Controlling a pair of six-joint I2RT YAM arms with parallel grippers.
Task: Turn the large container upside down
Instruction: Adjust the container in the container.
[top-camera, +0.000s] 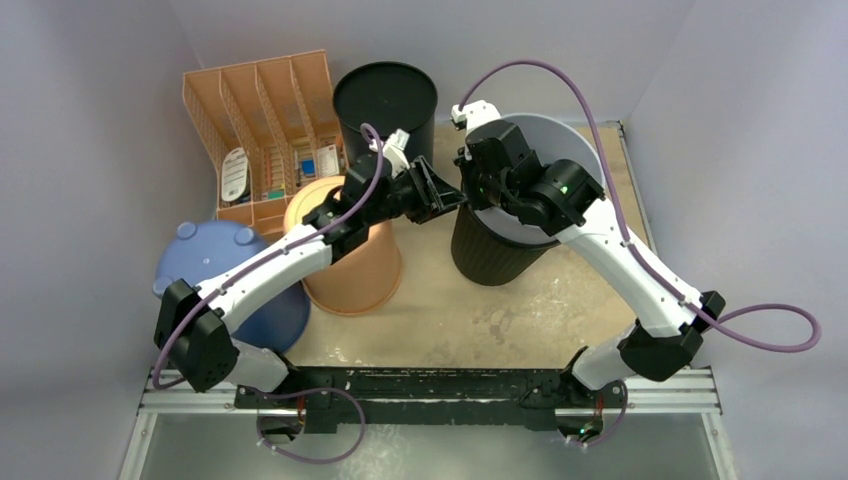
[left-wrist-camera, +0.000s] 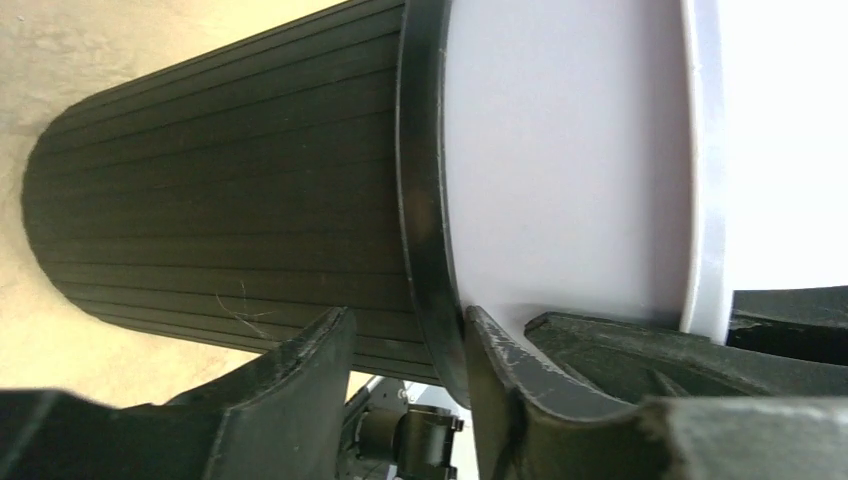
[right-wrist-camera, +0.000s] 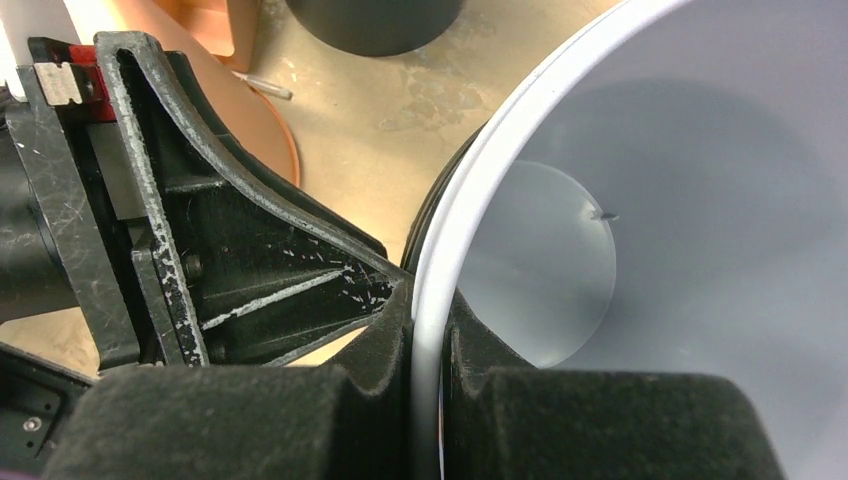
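Observation:
The large container (top-camera: 565, 135), pale grey with a white rim, stands upright, nested in a black ribbed bin (top-camera: 490, 255) at mid-table. My right gripper (right-wrist-camera: 428, 320) is shut on its rim (right-wrist-camera: 470, 190), one finger inside and one outside. My left gripper (left-wrist-camera: 410, 320) straddles the black bin's rim from the left, still open. One of its fingers (left-wrist-camera: 490, 340) touches the rim beside the pale wall (left-wrist-camera: 560, 150). The other stands apart from the ribbed side (left-wrist-camera: 220, 200). In the top view both grippers meet at the containers' left edge (top-camera: 462, 200).
An orange container (top-camera: 350, 270) lies under the left arm. A blue upturned tub (top-camera: 215, 260) stands at the left. A black bin (top-camera: 385, 100) and an orange divided tray (top-camera: 265, 120) stand at the back. Walls close in on three sides.

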